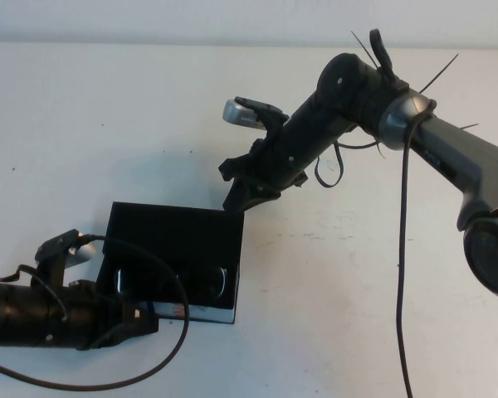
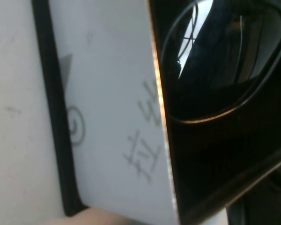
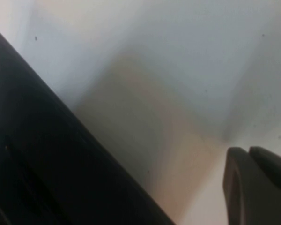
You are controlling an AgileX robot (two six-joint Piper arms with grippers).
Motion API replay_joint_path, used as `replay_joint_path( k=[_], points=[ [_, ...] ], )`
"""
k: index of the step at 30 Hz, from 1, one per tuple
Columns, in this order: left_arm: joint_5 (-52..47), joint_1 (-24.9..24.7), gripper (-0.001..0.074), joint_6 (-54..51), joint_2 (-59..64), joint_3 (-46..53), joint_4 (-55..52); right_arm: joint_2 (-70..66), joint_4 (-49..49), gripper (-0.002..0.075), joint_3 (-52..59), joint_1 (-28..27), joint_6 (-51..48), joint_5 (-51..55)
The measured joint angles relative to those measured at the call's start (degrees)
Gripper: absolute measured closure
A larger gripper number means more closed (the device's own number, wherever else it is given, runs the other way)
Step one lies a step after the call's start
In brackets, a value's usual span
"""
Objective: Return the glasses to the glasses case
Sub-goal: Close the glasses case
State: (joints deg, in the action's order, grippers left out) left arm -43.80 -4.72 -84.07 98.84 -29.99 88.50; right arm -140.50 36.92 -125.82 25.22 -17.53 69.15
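Note:
The glasses case (image 1: 174,228) lies closed at the lower left of the table, with its flat lid on top. Glossy glasses (image 1: 173,283) are pictured on its lid; one lens shows in the left wrist view (image 2: 215,70) beside the case's pale printed side (image 2: 117,117). My left gripper (image 1: 129,325) is at the case's near left corner, right against its front side. My right gripper (image 1: 235,195) is shut and empty just above the lid's far right corner. It also shows in the right wrist view (image 3: 247,154), with the case's black edge (image 3: 33,154) beside it.
The white table (image 1: 332,315) is bare to the right of and beyond the case. Black cables (image 1: 401,249) loop from the left arm (image 1: 170,348) and hang from the right arm over the table.

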Motion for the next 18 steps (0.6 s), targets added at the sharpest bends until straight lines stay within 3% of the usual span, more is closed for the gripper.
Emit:
replay_joint_path(
  k=[9,18],
  points=[
    [0.0,0.0,0.0739,-0.2,0.0,0.0,0.0,0.0,0.6,0.0737,0.0,0.0,0.0,0.5],
    [0.0,0.0,0.0739,-0.3,0.0,0.0,0.0,0.6,0.3,0.0737,0.0,4.0,0.0,0.5]
  ],
)
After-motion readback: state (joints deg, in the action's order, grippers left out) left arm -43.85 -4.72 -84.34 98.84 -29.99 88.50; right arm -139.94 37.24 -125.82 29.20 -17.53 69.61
